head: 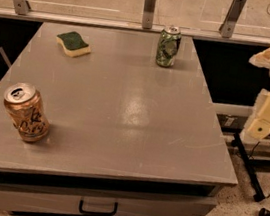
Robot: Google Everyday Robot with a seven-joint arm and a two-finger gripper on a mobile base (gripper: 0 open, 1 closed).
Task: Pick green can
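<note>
Warm, dim indoor light with a yellowish cast. Source seems overhead: a broad soft glare patch on the table (140, 108) right of centre. The orange-tan can (26, 112), near left, throws a soft shadow to its right; its top catches a highlight. The green can (168, 46), far side, has only a faint base shadow. Gaps on both sides of the table are near black. The gripper (263, 124), off the table's right edge, is brightly lit.

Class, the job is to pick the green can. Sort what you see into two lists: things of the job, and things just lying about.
Of the job:
green can, upright near the far edge of the table
gripper, off the table's right side, well apart from the can

Lying about:
orange-tan can, front left
sponge, back left
</note>
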